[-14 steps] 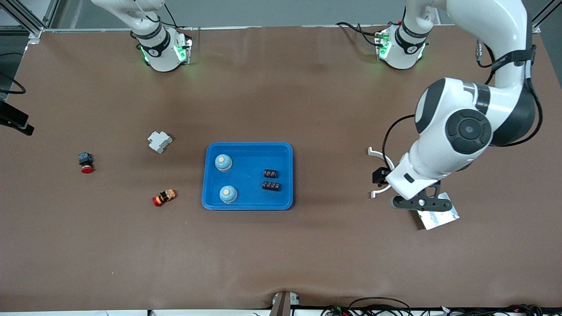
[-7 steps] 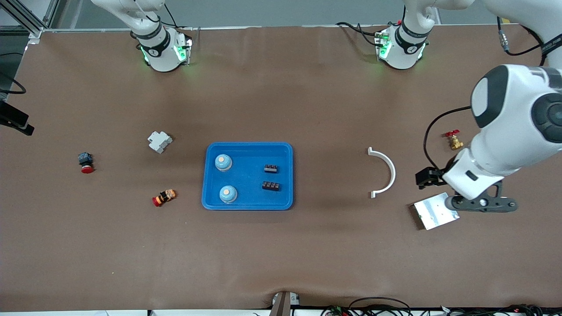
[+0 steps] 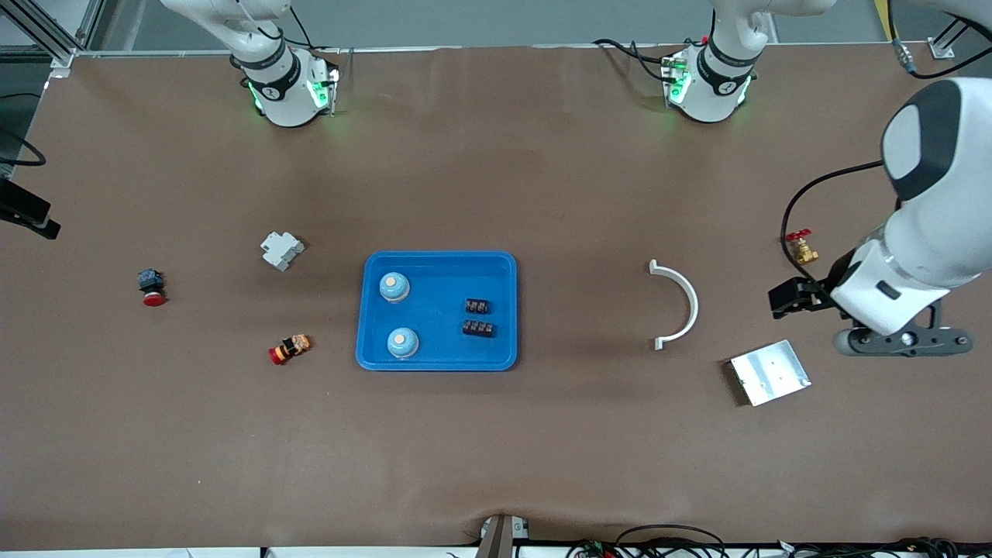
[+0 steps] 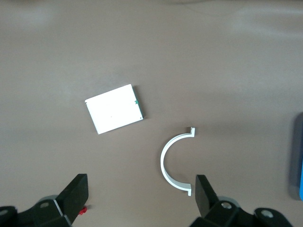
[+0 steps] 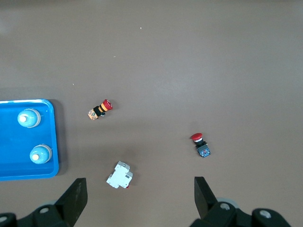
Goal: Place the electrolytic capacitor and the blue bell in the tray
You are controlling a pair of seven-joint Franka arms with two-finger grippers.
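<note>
Since both of my jaws are spread wide and pinch nothing, I judge the placing step finished and this moment to be the pull-away.

Lowest in the front frame, toward my left arm's end of the table, lies a silver plate [image 3: 769, 372]. My left gripper [image 4: 141, 194] hangs high over the bare table just beside the silver plate, fingers apart.

At the frame's centre sits the blue tray [image 3: 438, 314]. In it the nearer bell [image 3: 402, 342] and the farther bell [image 3: 394, 286] stand upright toward my right arm's end, with two small black ribbed parts [image 3: 479, 328] beside them. I take these for the capacitors, though I cannot make out their form.

Just outside the tray, on my right arm's side, lies a red-and-orange part [image 3: 290, 349]. Higher in the frame come a white half-ring [image 3: 694, 304], a red push-button [image 3: 152, 288], a white block [image 3: 280, 250] and a brass valve [image 3: 800, 248].

My right gripper [image 5: 140, 193] shows at the front frame's left edge. It hovers high over the table by the push-button and white block.

As I judge it, the next move calls for a grasp of the brass valve with my left gripper.
</note>
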